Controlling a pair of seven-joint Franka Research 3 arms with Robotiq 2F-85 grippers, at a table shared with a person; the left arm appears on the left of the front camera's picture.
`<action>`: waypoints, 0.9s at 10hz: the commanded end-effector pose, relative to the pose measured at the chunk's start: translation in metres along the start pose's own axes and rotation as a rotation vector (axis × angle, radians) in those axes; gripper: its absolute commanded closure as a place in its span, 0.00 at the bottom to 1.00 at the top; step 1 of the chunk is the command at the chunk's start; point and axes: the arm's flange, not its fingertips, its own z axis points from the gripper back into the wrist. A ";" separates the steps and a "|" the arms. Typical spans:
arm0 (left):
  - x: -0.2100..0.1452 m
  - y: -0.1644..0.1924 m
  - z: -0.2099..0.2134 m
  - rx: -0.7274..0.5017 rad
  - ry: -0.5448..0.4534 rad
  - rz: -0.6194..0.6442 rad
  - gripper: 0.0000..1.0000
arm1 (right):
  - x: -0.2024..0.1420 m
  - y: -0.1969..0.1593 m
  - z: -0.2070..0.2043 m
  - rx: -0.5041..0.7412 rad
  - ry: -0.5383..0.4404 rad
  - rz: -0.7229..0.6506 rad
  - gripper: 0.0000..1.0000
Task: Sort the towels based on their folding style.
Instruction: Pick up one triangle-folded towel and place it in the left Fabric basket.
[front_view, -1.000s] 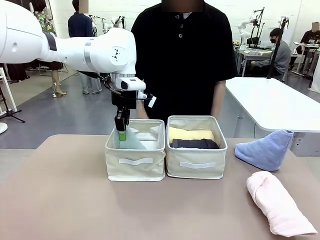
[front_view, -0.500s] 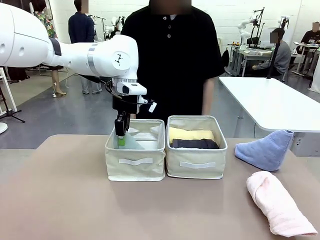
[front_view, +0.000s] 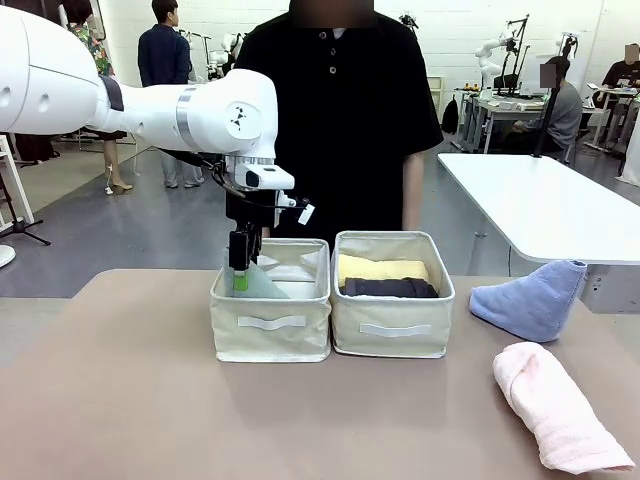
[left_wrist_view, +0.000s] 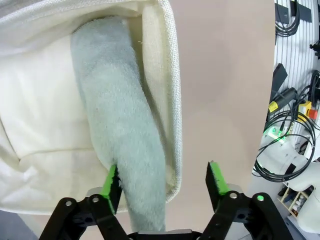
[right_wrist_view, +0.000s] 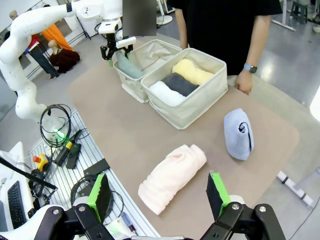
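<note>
Over left basket (front_view: 270, 305), left gripper (left_wrist_view: 164, 172) spread wide and empty, teal cone (left_wrist_view: 112, 115) inside, lengthwise ahead, brushing one pad (left_wrist_view: 111, 182); pink roll (right_wrist_view: 172, 175) and blue cone (right_wrist_view: 237, 134) far right, below open, empty right gripper (right_wrist_view: 157, 180).

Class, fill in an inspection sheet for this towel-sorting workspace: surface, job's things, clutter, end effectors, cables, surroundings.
Surface: brown table, left basket and right basket side by side.
Job's things: teal towel in left basket; yellow roll, grey roll, white roll in right basket; blue cone and pink roll on table.
Clutter: nothing seen.
End effectors: left end effector open, one pad beside teal towel; right end effector open above table.
Cables: coils on a shelf beside the table.
Surroundings: person behind baskets; white table.
</note>
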 end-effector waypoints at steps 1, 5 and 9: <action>0.000 0.002 0.004 -0.020 -0.025 -0.011 0.00 | 0.001 -0.001 0.001 0.015 -0.026 0.013 0.00; -0.007 -0.012 0.031 0.047 -0.054 -0.038 0.00 | 0.001 -0.001 0.001 0.015 -0.026 0.013 0.00; -0.123 -0.127 0.165 0.219 -0.347 -0.191 0.00 | 0.001 -0.001 0.001 0.015 -0.026 0.013 0.00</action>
